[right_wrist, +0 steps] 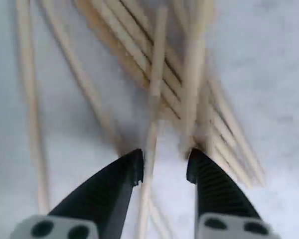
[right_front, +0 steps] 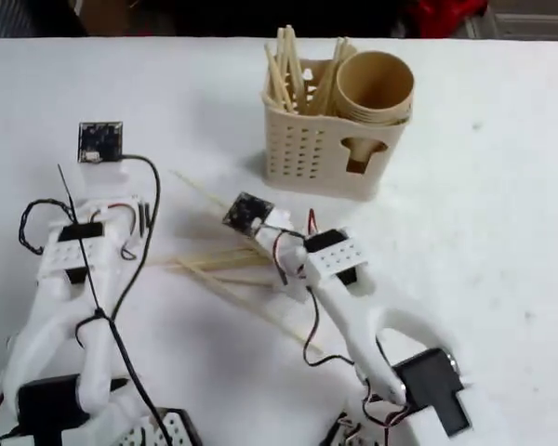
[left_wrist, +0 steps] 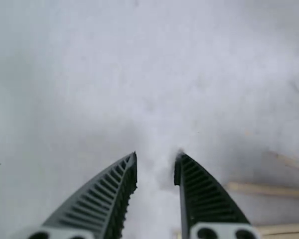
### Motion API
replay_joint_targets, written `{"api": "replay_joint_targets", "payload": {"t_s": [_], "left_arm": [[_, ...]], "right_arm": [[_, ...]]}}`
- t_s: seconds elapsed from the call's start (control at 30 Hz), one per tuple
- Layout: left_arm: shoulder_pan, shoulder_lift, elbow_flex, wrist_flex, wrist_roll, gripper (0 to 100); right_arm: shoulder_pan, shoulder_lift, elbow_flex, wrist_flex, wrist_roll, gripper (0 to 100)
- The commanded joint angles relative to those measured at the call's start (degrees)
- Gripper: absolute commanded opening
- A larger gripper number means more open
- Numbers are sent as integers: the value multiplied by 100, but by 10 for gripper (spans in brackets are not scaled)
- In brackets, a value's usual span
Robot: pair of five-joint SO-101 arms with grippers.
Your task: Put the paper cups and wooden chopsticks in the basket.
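The cream perforated basket [right_front: 316,158] stands at the back centre with stacked paper cups [right_front: 377,85] and several upright chopsticks [right_front: 288,65] inside it. A loose pile of wooden chopsticks [right_front: 219,263] lies on the white table in front of it. My right gripper [right_wrist: 164,164] hangs open just over this pile [right_wrist: 154,99], and one stick runs between its fingers. In the high view the right gripper [right_front: 257,243] sits at the pile's right end. My left gripper [left_wrist: 156,164] is open over bare table, left of the pile, with stick ends [left_wrist: 269,189] beside it.
One stray chopstick [right_front: 200,190] lies diagonally between the pile and the basket. Loose black cables [right_front: 121,279] trail over the left arm, and red and black wires [right_front: 307,307] hang by the right arm. The table's right side is open white surface.
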Motion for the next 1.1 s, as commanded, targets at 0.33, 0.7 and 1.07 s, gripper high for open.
{"api": "replay_joint_targets", "payload": {"t_s": [0.33, 0.7, 1.07], "left_arm": [[-40, -251, -35, -132, 26, 142], [-40, -251, -35, -132, 26, 142], [-40, -251, -26, -132, 26, 142]], "right_arm": [[145, -233, -185, 215, -88, 15], [189, -2589, -343, 1095, -105, 16], [620, -3284, -3464, -497, -2382, 16]]}}
